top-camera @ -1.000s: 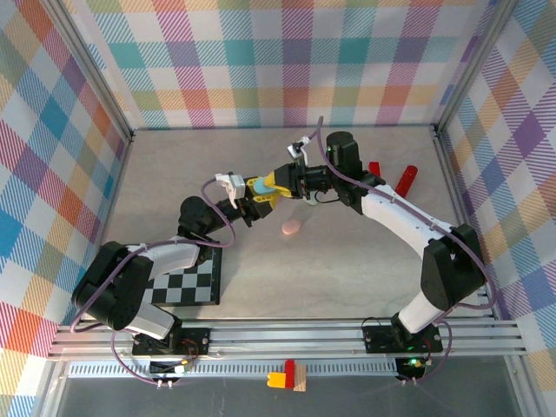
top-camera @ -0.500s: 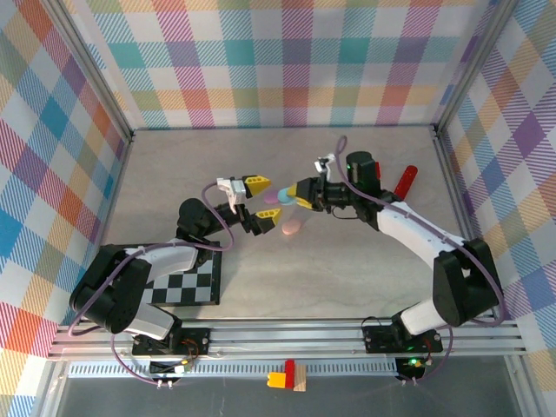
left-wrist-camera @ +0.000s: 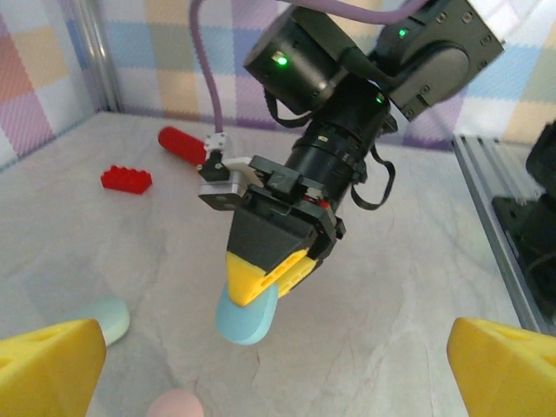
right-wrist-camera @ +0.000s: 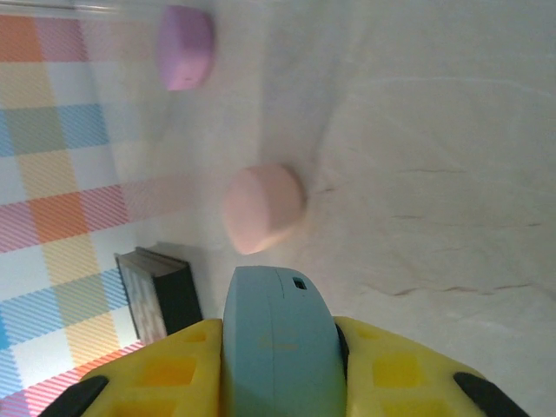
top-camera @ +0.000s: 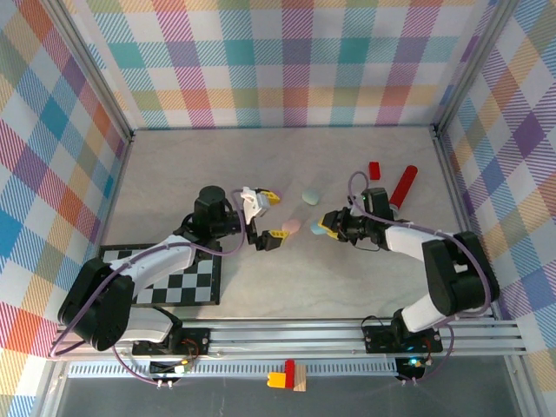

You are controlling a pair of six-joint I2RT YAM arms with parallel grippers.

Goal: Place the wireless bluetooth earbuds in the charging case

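Note:
My right gripper [top-camera: 325, 228] is shut on a closed pale-blue oval charging case [right-wrist-camera: 278, 300], held edge-on between its yellow fingers [right-wrist-camera: 165, 369], low over the table. The left wrist view shows that case [left-wrist-camera: 247, 314] sticking out below the right gripper [left-wrist-camera: 261, 276]. My left gripper [top-camera: 273, 216] stands wide open with nothing between its yellow fingertips [left-wrist-camera: 48, 363], facing the right one. A pink case [top-camera: 291, 227] lies on the table between the two grippers. The earbuds are out of view.
A mint case [top-camera: 311, 196] lies behind the pink one, and a purple case [right-wrist-camera: 184, 46] rests below my left gripper's fingertips. A red block [top-camera: 374, 169] and red cylinder [top-camera: 403, 183] sit at the far right. A checkerboard block [top-camera: 174, 282] is at the near left.
My left gripper opened and let go of the blue case, then pulled back. My right gripper carried the case rightward and nearer, down beside the pink case.

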